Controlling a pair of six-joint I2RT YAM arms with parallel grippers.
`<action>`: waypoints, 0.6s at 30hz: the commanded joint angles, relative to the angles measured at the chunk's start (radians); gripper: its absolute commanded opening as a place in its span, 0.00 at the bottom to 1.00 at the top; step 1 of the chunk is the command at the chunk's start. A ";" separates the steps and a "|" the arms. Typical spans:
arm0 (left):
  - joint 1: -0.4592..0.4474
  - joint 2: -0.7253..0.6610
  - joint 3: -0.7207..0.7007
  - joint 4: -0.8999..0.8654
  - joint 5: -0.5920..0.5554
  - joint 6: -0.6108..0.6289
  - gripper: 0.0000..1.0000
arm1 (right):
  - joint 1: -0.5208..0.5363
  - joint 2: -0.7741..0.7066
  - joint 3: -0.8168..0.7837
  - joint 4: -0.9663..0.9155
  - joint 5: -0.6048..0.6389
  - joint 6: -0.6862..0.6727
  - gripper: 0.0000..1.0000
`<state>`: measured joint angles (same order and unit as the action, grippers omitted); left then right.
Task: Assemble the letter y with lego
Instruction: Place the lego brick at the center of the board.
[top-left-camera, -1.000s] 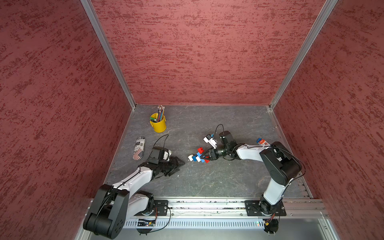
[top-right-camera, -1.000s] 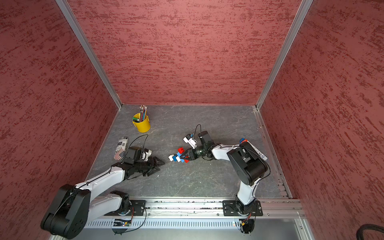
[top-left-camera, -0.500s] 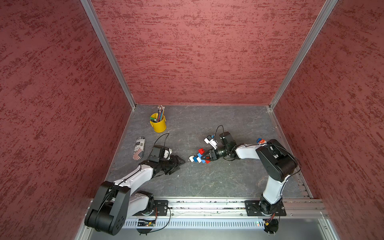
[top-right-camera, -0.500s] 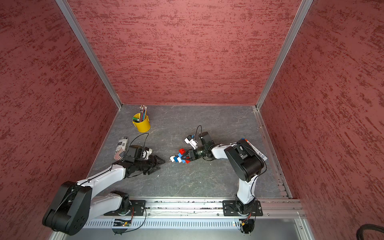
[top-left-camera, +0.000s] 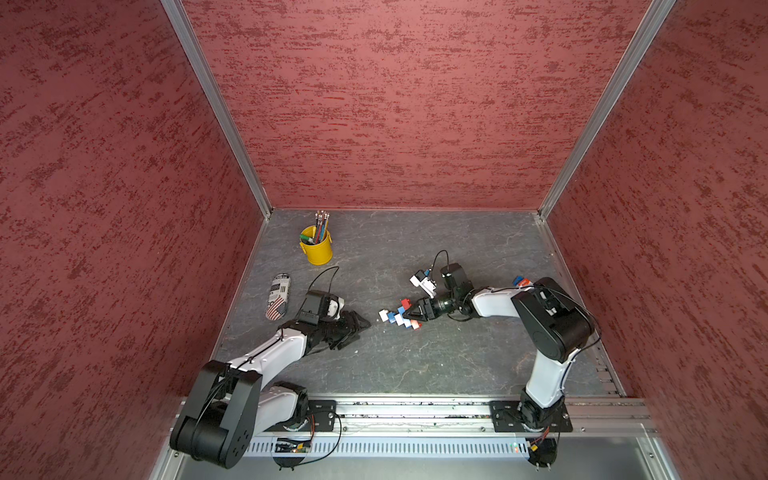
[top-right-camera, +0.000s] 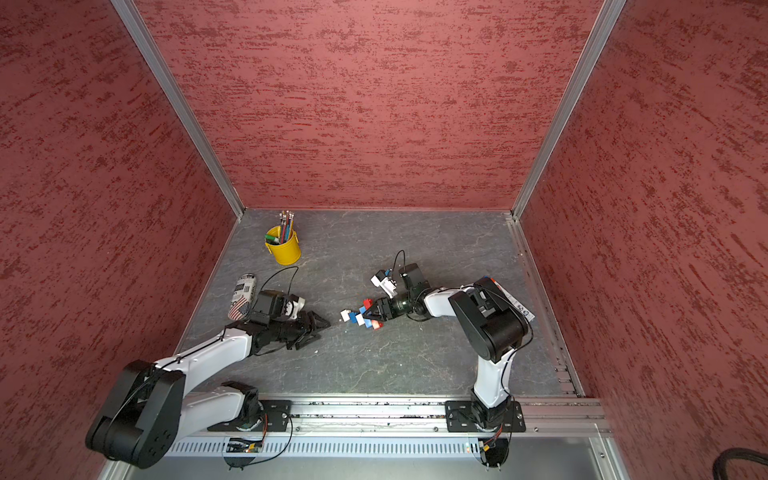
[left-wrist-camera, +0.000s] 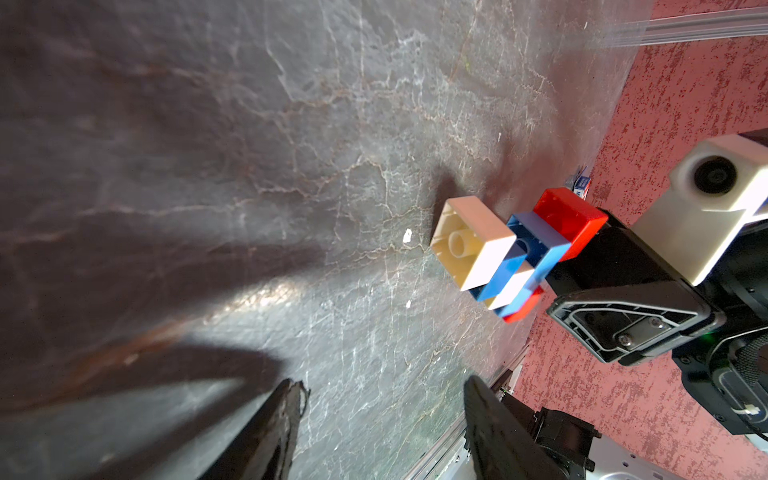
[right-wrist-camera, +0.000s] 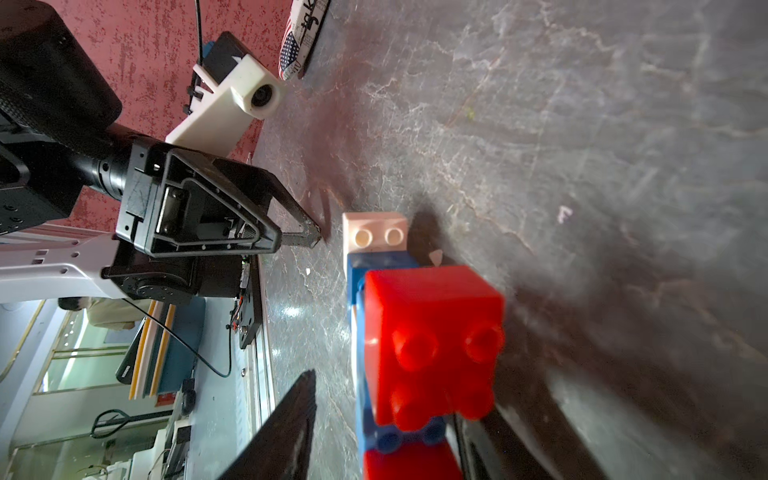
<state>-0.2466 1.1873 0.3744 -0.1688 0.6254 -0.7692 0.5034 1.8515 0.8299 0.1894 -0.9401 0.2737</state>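
In both top views we see the letter y (top-left-camera: 398, 316) resting on the table (top-left-camera: 415, 365) mid-floor, its red end inside the right gripper (top-left-camera: 413, 313). That arm reaches low, its forearm almost level. The left gripper (top-left-camera: 358, 326) lies low too, aimed at the figure but apart from it.

From the left wrist, our left fingers (left-wrist-camera: 286, 415) stand apart with nothing between them, and the bricks look joined.

From the right wrist, the right fingers (right-wrist-camera: 286, 432) stand apart around the red arm brick (right-wrist-camera: 428, 332), one clearly off it.

We judge assembly finished and the set-down in hand. Next, the right arm must back straight out without dragging the figure.
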 joint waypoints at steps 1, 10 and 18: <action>0.006 -0.005 0.015 -0.016 0.004 0.021 0.64 | -0.018 0.005 0.008 -0.008 0.030 -0.020 0.56; 0.005 -0.007 0.017 -0.012 0.007 0.027 0.64 | -0.051 -0.065 -0.007 -0.063 0.154 -0.028 0.59; 0.003 0.002 0.054 -0.049 0.019 0.063 0.64 | -0.052 -0.275 -0.163 -0.037 0.293 0.080 0.51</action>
<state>-0.2470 1.1873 0.3969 -0.2020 0.6289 -0.7425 0.4553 1.6306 0.7067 0.1463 -0.7288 0.3065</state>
